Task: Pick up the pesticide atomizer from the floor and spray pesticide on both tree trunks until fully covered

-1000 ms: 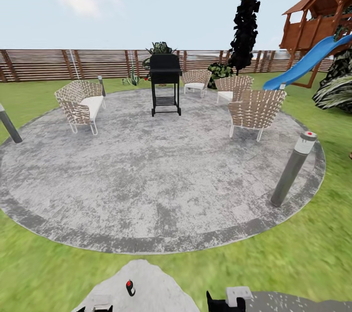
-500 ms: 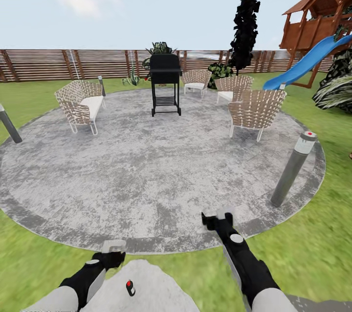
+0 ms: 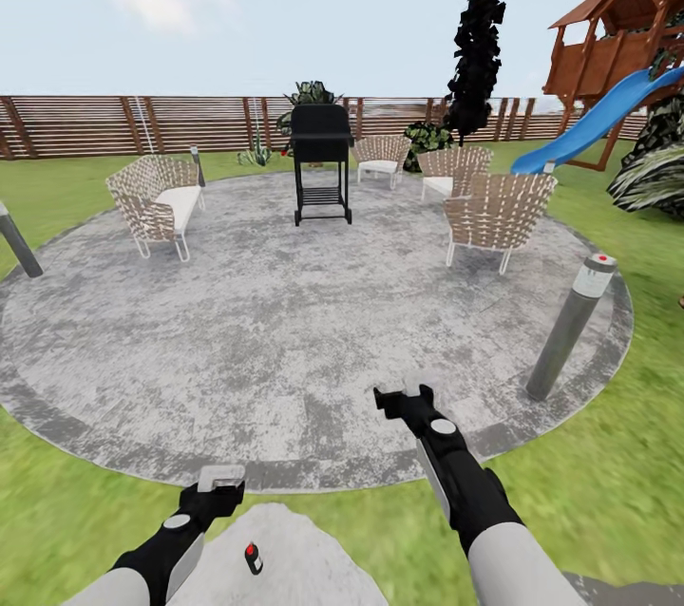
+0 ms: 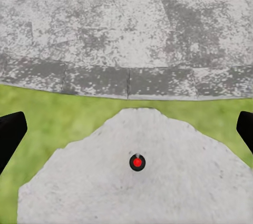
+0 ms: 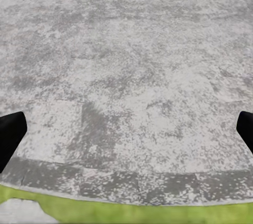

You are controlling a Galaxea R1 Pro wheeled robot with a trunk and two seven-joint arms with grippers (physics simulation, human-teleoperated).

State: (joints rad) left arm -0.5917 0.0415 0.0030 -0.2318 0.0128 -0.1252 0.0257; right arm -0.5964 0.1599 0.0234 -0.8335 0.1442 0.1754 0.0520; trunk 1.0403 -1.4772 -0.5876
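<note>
A tiny dark bottle with a red top, apparently the pesticide atomizer (image 3: 253, 557), stands on a pale stone slab (image 3: 285, 539) in the grass of the garden, right in front of me. The left wrist view looks down on the atomizer (image 4: 137, 162) from above. My left gripper (image 3: 220, 478) hovers open just beyond it, its dark fingers (image 4: 10, 135) spread wide. My right gripper (image 3: 404, 394) is open and empty over the edge of the paving, fingers (image 5: 10, 132) far apart. A dark cypress tree is in view beyond the patio.
A round grey paved patio (image 3: 285, 321) lies ahead with wicker chairs (image 3: 499, 212), a wicker bench (image 3: 157, 198) and a black grill (image 3: 321, 160). Grey bollard lamps (image 3: 570, 326) stand at its rim. A slatted fence (image 3: 95, 123), a dark cypress (image 3: 475, 46) and a playhouse slide (image 3: 598, 117) stand behind.
Both arms have risen from the bottom edge and stretched forward. Over the last half second the right gripper moved further out and slightly left; the left gripper barely shifted.
</note>
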